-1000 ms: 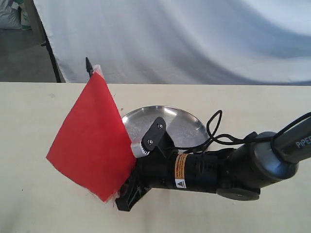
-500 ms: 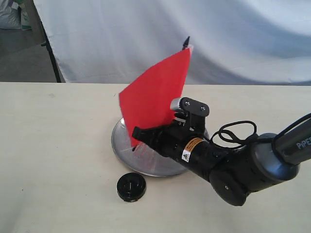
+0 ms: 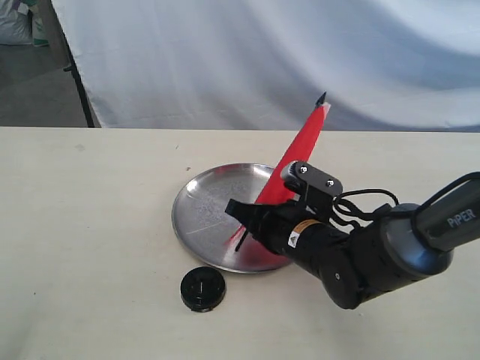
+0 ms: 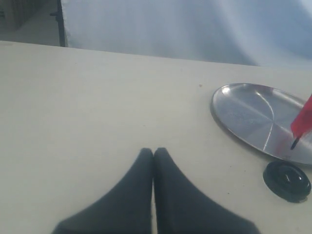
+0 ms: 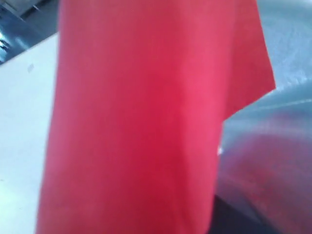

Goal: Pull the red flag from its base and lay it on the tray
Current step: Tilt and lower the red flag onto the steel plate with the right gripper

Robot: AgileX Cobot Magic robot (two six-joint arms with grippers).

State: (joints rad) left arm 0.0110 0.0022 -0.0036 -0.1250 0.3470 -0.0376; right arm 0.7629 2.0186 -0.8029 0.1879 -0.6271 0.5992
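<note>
The red flag [image 3: 297,160] leans over the silver tray [image 3: 199,214], its pointed tip up and to the right and the lower end of its stick just above the tray's floor. My right gripper [image 3: 244,219] is shut on the flag's stick, low over the tray. Red cloth [image 5: 136,122] fills the right wrist view and hides the jaws there. The black base [image 3: 202,289] stands alone on the table in front of the tray. My left gripper [image 4: 153,152] is shut on nothing, well away from the tray [image 4: 243,112] and base [image 4: 287,180].
A white cloth backdrop [image 3: 300,52] hangs behind the beige table [image 3: 82,225]. A black stand leg [image 3: 79,82] is at the back left. The right arm's cable [image 3: 360,202] loops above its wrist.
My right gripper has carried the flag right and down over the tray; the cloth has turned edge-on and the stick's end now hangs close to the tray. The base stays put.
</note>
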